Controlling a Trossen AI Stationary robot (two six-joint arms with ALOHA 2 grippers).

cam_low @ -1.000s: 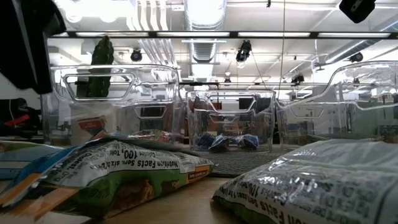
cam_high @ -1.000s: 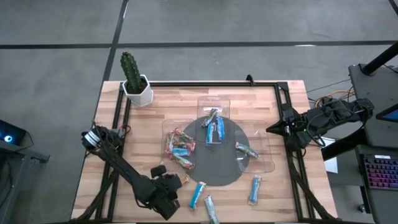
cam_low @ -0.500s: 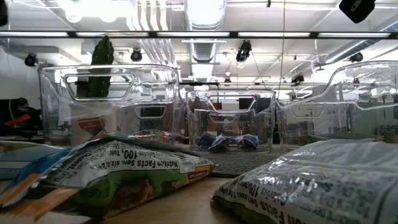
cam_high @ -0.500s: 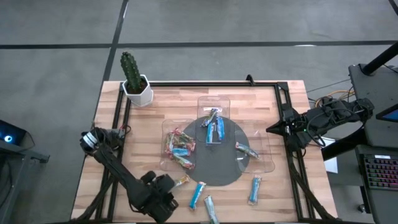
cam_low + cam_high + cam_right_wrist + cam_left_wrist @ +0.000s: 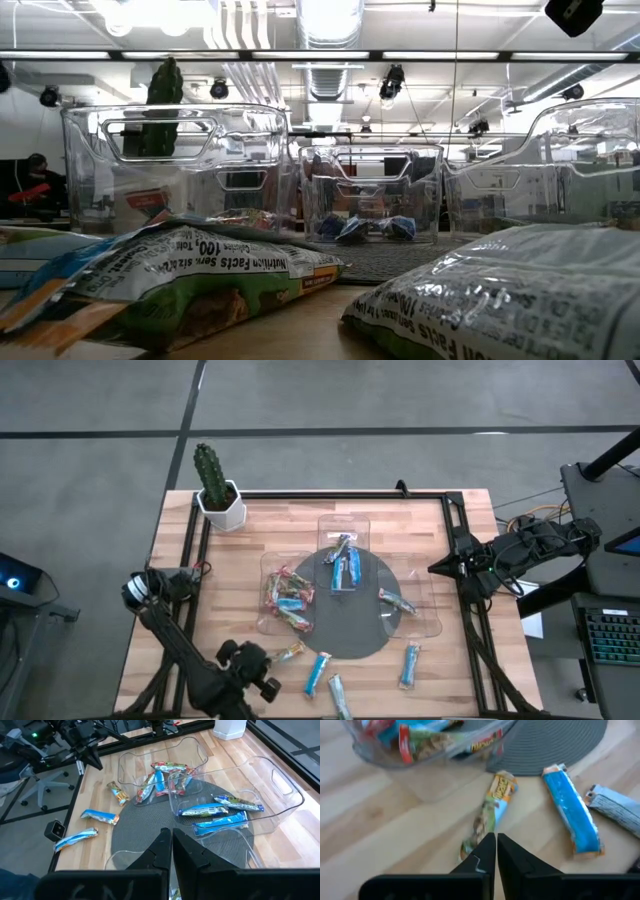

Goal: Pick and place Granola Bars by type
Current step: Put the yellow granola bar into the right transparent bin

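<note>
- The left tool (image 5: 496,851) is seen clenched, empty, beside a green granola bar (image 5: 492,810) on the bench (image 5: 240,575).
- The right tool (image 5: 171,845) is clenched, empty.
- Three clear trays are counted; bars in the left tray (image 5: 272,575) overlap, uncountable.
- Four bars lie loose on the bench.

A wooden table (image 5: 240,560) stands on grey floor (image 5: 350,395) crossed by dark lines, a potted cactus (image 5: 213,485) at one corner; beyond, ceiling ducts (image 5: 330,25) and strip lights (image 5: 300,55) span an open workshop.
</note>
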